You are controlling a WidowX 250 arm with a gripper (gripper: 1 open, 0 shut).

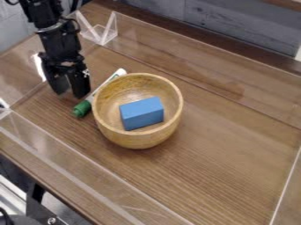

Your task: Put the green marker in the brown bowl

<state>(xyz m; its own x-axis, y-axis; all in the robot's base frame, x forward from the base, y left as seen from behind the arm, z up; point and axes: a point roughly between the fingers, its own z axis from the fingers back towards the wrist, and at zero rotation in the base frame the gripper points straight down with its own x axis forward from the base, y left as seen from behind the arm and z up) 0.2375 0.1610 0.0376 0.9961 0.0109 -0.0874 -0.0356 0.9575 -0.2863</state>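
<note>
The marker (100, 92) lies on the table (213, 178) at the bowl's (102, 126) ten o'clock, jaws of the gripper (66, 86) spread; grasping, lifting and dropping it in all remain.

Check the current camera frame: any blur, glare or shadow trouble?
Camera: the black robot gripper is dark, low in detail; soft shading inside the round light-brown wooden bowl; small, soft image, so lettering on the white-and-green marker can't be read; no strong glare on the brown wooden table.
</note>
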